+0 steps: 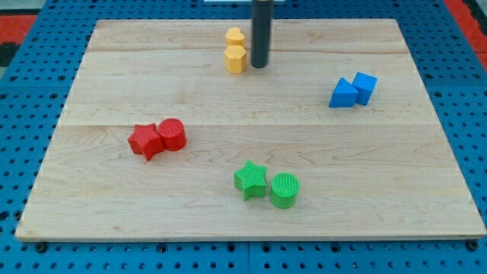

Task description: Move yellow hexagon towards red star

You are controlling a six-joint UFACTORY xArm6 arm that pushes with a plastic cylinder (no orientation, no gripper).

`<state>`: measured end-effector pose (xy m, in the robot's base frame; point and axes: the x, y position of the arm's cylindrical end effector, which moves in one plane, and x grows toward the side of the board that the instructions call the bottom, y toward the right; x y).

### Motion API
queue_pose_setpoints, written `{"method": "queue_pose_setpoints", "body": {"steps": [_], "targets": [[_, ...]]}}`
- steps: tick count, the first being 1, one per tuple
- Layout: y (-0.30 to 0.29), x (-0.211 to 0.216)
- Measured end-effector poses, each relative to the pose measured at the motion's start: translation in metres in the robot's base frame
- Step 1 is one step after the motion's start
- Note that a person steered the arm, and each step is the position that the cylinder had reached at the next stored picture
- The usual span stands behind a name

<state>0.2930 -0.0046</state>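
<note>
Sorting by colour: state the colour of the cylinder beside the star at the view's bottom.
Green cylinder, camera view.

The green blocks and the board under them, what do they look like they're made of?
The green star and green cylinder look like matte plastic, possibly 3D-printed: fine ridged lines show on the cylinder's top. The board looks like light wood with a smooth finish: grain streaks and seams between planks run across it. Neither can be confirmed from looks alone.
</note>
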Motion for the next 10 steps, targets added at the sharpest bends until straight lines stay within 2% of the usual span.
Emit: {"method": "queue_pose_setpoints", "body": {"steps": [2, 4, 6, 8, 9, 10], "targets": [[-0.095, -0.017], [-0.079, -0.058], [-0.157, 0.018], [-0.105, -0.080], [-0.164, -0.075], [-0.176, -0.006]]}}
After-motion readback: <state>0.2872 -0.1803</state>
